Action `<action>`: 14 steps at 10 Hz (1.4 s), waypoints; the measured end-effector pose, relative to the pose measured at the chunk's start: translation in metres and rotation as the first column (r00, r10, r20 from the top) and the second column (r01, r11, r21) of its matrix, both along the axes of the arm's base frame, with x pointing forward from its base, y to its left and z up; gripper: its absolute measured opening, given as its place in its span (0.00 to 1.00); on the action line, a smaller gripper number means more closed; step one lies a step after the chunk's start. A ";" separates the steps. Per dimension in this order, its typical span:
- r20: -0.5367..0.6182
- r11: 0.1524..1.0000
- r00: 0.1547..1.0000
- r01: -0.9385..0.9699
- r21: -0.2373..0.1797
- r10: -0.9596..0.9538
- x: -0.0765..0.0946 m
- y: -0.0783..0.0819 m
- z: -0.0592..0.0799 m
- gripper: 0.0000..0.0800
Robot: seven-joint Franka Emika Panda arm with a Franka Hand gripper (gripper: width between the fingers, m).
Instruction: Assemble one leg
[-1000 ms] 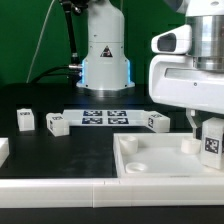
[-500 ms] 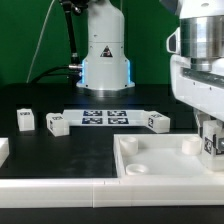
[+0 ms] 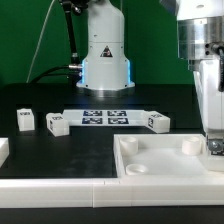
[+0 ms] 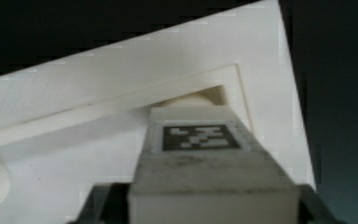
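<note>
My gripper (image 4: 202, 203) is shut on a leg (image 4: 199, 150), a stubby white block with a square tag facing the wrist camera. Black fingers (image 4: 105, 206) press on both its sides. The leg stands in a corner hole (image 4: 197, 100) of the large white slab (image 4: 87, 110). In the exterior view the gripper (image 3: 214, 138) is at the far right edge, low over the slab's (image 3: 165, 165) right corner, and the held leg (image 3: 216, 147) barely shows. Three other legs (image 3: 26, 121) (image 3: 57, 123) (image 3: 158, 122) stand on the black table.
The marker board (image 3: 105, 117) lies between the loose legs, in front of the robot base (image 3: 105, 60). A white part (image 3: 3, 150) sits at the exterior view's left edge. A white strip (image 3: 60, 188) runs along the table's front.
The arm has turned in place, turning the held leg at the slab's corner. The loose legs have not moved.
</note>
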State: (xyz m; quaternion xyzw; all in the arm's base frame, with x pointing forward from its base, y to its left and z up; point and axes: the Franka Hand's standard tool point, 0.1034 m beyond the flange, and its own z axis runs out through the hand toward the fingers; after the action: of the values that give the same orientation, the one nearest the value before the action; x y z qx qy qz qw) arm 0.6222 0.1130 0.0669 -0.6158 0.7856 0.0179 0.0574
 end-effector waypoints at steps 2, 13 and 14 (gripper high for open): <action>0.009 0.998 0.998 -0.061 -0.005 0.061 0.001 0.000 0.000 0.60; 0.029 0.296 0.295 -0.943 -0.153 0.955 0.007 -0.001 0.005 0.81; 0.016 0.196 0.196 -0.967 -0.164 0.981 0.007 -0.003 0.005 0.81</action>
State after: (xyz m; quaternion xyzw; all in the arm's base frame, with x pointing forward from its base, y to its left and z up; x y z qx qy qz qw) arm 0.6290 0.1103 0.0714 -0.9753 0.2146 -0.0320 0.0426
